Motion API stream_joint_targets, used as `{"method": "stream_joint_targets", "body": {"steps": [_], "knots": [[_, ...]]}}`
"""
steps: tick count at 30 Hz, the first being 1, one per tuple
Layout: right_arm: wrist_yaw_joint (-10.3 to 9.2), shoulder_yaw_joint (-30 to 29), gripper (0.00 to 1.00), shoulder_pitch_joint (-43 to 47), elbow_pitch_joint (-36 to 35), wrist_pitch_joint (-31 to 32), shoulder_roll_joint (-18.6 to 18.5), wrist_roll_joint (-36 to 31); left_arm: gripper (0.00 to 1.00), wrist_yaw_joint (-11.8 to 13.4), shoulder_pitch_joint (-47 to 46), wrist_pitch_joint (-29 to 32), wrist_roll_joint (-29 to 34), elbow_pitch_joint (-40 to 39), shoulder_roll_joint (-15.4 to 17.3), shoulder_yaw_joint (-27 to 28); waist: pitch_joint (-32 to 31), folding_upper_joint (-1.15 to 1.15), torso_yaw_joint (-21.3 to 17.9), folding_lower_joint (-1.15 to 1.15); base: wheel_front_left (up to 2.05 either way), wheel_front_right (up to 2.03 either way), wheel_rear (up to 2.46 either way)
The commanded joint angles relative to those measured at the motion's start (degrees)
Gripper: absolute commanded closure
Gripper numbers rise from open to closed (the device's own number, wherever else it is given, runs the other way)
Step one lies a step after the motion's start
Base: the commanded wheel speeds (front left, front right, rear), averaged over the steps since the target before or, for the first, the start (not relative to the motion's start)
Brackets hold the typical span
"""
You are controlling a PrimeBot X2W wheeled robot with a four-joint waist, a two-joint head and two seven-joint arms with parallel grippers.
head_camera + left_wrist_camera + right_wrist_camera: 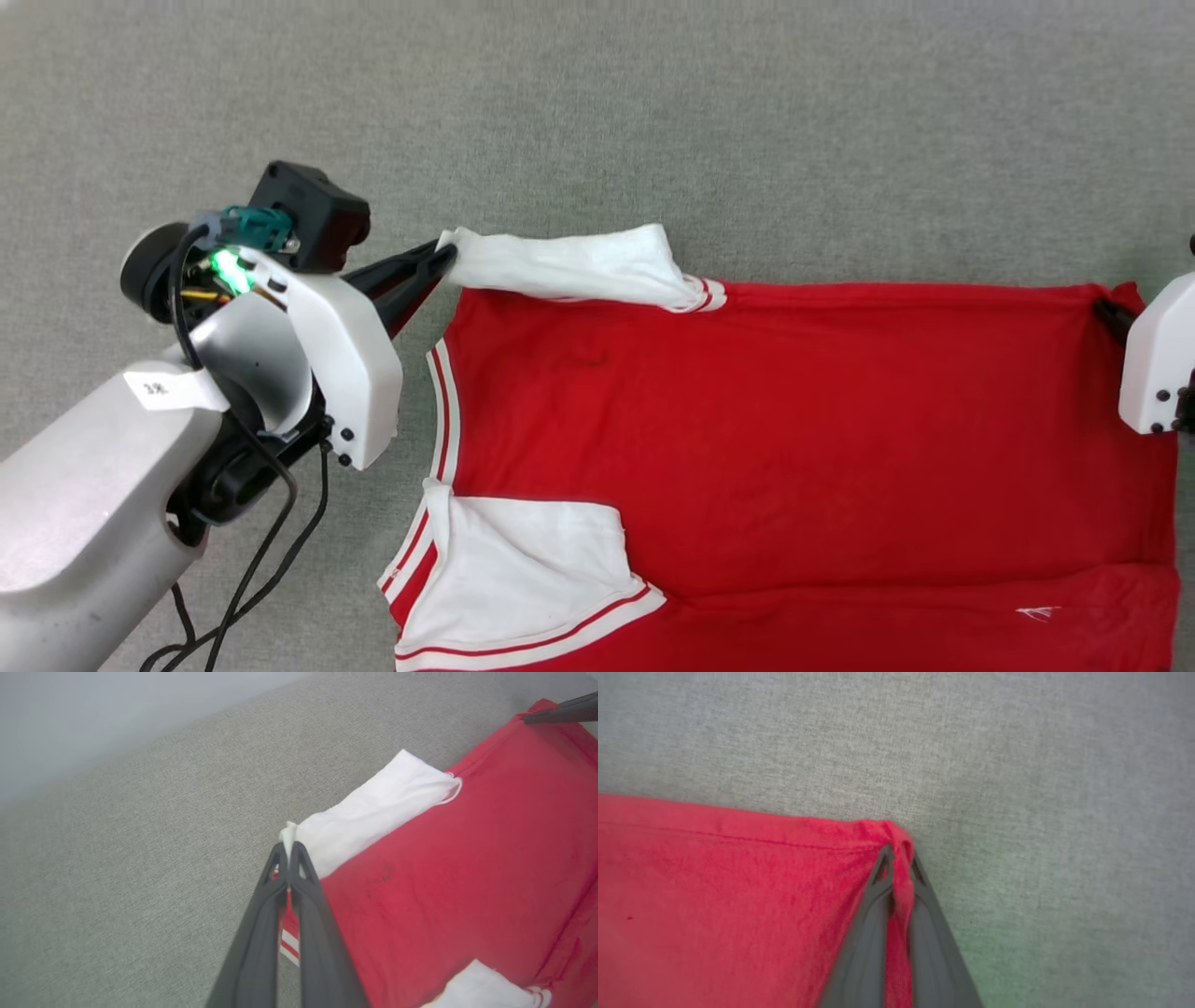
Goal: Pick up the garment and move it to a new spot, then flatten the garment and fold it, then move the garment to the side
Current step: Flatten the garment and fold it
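Observation:
The garment [794, 439] is a red T-shirt with white sleeves and striped trim, spread flat across the grey surface with its collar toward the left. My left gripper [446, 254] is shut on the tip of the far white sleeve [369, 812], its fingers [299, 891] pinching the white cloth. At the far right corner of the garment [738, 905], my right gripper [899, 851] is shut on the red hem, with cloth bunched between its fingers. In the head view the right gripper [1109, 313] shows partly at the right edge. The other sleeve [523, 569] lies folded over the red body near me.
Grey woven fabric surface [597, 112] stretches all around the garment, with bare room at the far side and left. My left arm [140, 448] and its black cables occupy the lower left. A pale wall [93, 714] rises beyond the surface's edge.

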Motion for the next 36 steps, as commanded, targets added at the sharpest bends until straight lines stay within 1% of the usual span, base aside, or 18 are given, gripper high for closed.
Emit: {"method": "stream_joint_targets", "body": {"steps": [1, 7, 11, 18, 20, 25, 33, 36], "knots": [[-0.13, -0.23, 1.00, 0.22, 0.74, -0.05, 0.04, 0.01, 1.00, 0.16, 0.59, -0.42, -0.14, 0.14, -0.09, 0.28, -0.82, 0.00, -0.26, 0.00, 0.00, 0.00, 0.00], [-0.11, -3.53, 1.00, 2.34, 1.35, -5.87, 2.11, 2.39, 1.00, 1.11, 3.48, -2.79, -0.96, 1.73, -0.08, 0.53, -4.91, 0.00, -0.83, 0.00, 0.00, 0.00, 0.00], [-0.11, -4.76, 1.00, 5.07, 0.84, -7.72, 2.88, 3.88, 1.00, 2.19, 6.22, -4.19, -1.36, 1.81, 0.00, 0.28, -7.76, 0.00, -1.22, 0.00, 0.00, 0.00, 0.00], [-0.11, -7.36, 1.00, 11.39, -2.12, -11.87, 4.40, 7.75, 1.00, 4.70, 11.53, -6.28, -2.28, -0.39, 1.16, 0.13, -11.82, 0.00, -1.29, 0.00, 0.00, 0.00, 0.00], [-0.10, -7.41, 1.00, 13.60, -3.23, -12.94, 5.09, 8.90, 1.00, 5.17, 13.35, -6.71, -2.65, -1.04, 1.16, -0.35, -12.70, 0.00, -1.17, 0.00, 0.00, 0.00, 0.00], [-0.10, -8.17, 1.00, 18.98, -5.40, -15.45, 6.06, 11.67, 1.00, 7.32, 18.44, -8.75, -4.03, -2.42, 1.69, -0.43, -14.60, 0.00, -1.03, 0.00, 0.00, 0.00, 0.00], [-0.09, -7.27, 1.00, 26.46, -8.14, -16.25, 5.32, 15.33, 1.00, 10.17, 26.88, -11.00, -6.41, -4.78, 2.95, -1.25, -16.50, 0.00, -0.71, 0.00, 0.00, 0.00, 0.00], [-0.09, -5.40, 1.00, 28.82, -9.63, -15.62, 3.92, 17.20, 1.00, 10.79, 29.46, -11.28, -6.98, -4.72, 3.54, -1.97, -16.76, 0.00, -0.81, 0.00, 0.00, 0.00, 0.00]]}}
